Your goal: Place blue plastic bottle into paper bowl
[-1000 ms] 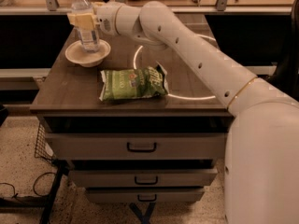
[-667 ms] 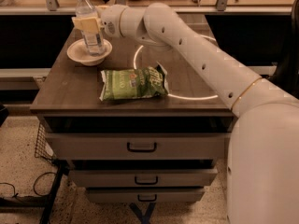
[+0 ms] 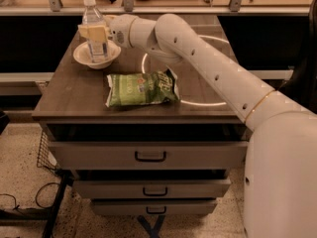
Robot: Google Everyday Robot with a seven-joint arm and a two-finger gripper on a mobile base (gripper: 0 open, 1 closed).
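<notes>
The blue plastic bottle [image 3: 92, 15], clear with a white cap, stands upright with its base inside the paper bowl [image 3: 82, 56] at the back left of the wooden table [image 3: 69, 100]. My gripper [image 3: 94, 32] reaches in from the right and is shut on the bottle's middle. A yellowish finger pad [image 3: 89, 31] lies across its front. The bottle's label is partly hidden by the fingers.
A green chip bag [image 3: 141, 87] lies flat in the table's middle, just in front of the bowl. My white arm [image 3: 213, 71] crosses the table's right half. Drawers [image 3: 150, 156] sit under the tabletop. A wire basket [image 3: 44, 152] and cables are on the floor at left.
The bottle and my gripper have moved slightly right and down, so the bottle's base now sits lower in the bowl. The chip bag has not moved.
</notes>
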